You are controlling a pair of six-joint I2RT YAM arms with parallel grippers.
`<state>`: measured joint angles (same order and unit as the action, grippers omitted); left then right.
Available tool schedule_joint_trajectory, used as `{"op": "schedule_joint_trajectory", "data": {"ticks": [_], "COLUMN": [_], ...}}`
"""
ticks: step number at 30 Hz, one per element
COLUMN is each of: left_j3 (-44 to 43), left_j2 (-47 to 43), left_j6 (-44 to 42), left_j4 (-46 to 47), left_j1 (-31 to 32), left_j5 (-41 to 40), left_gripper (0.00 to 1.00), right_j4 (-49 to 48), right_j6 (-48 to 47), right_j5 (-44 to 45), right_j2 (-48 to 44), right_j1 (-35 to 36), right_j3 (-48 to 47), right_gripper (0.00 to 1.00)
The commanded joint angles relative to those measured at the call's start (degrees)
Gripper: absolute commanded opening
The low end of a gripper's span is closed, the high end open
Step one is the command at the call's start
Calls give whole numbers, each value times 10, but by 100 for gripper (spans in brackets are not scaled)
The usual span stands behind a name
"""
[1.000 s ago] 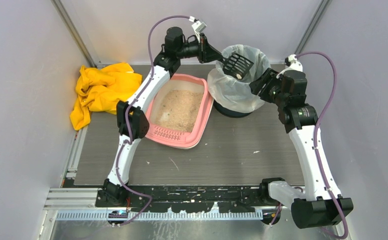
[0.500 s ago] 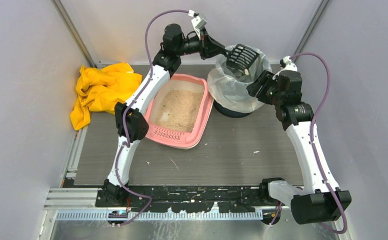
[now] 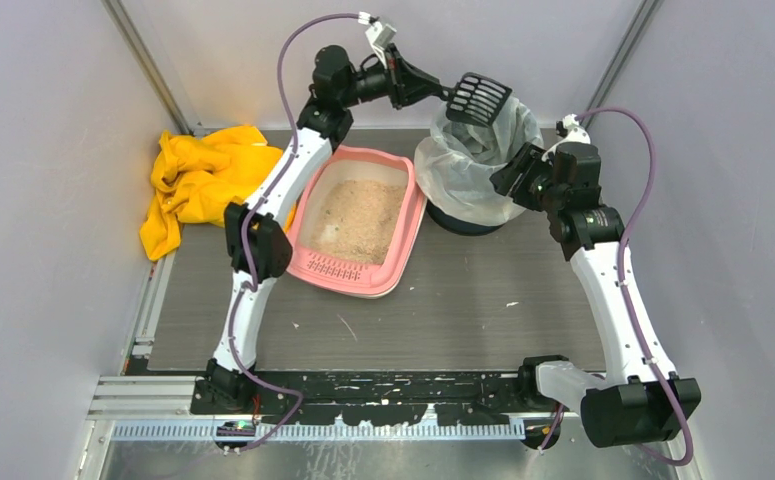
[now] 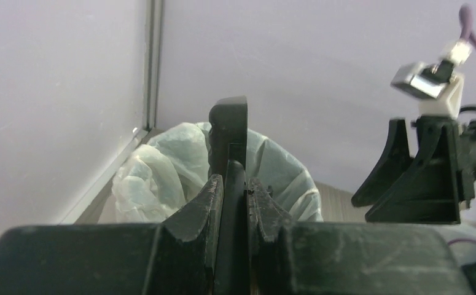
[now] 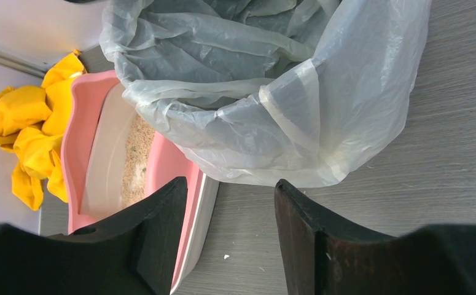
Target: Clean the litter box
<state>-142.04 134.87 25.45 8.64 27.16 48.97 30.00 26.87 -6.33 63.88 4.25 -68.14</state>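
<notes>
The pink litter box with beige litter lies on the table's far middle; it also shows in the right wrist view. My left gripper is shut on the handle of a black slotted scoop, held high over the far rim of the round bin with a clear liner. In the left wrist view the handle stands edge-on between the closed jaws. My right gripper is open and empty beside the bin's right side.
A crumpled yellow cloth lies at the far left. The bin stands right of the litter box, touching its far corner. Small crumbs lie on the grey table. Walls enclose the back and sides.
My left gripper has lifted the scoop from inside the bin's mouth up and back above its far rim, turning it flatter. The right arm has barely moved.
</notes>
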Motion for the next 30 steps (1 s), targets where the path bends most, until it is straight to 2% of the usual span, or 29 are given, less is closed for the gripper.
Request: {"op": "schedule_joint_trajectory", "data": {"ticks": [1, 6, 8, 14, 16, 20, 25, 30], "left_j3": [-29, 12, 70, 321, 384, 475, 499, 538], "left_j2": [-74, -130, -173, -314, -362, -450, -484, -494], "left_j6": [101, 158, 177, 211, 190, 86, -13, -51], "left_j4": [100, 60, 50, 54, 16, -106, -288, -367], "left_j1": [-20, -57, -84, -165, -179, -186, -186, -186], "left_j5": [-33, -62, -63, -55, -54, -69, -79, -108], "left_gripper": [0, 0, 0, 0, 0, 0, 0, 0], "right_j4": [-43, -59, -64, -70, -71, -65, -39, -35], "right_j6": [10, 26, 31, 48, 55, 53, 34, 44], "right_j5": [-16, -27, -30, -58, -64, -48, -17, -15], "right_j2": [3, 6, 9, 33, 42, 46, 36, 30], "right_j1": [-2, -2, -2, -3, -2, 11, 31, 33], "right_j3": [2, 22, 28, 35, 35, 21, -6, 9], "right_gripper": [59, 59, 59, 59, 59, 59, 59, 60]}}
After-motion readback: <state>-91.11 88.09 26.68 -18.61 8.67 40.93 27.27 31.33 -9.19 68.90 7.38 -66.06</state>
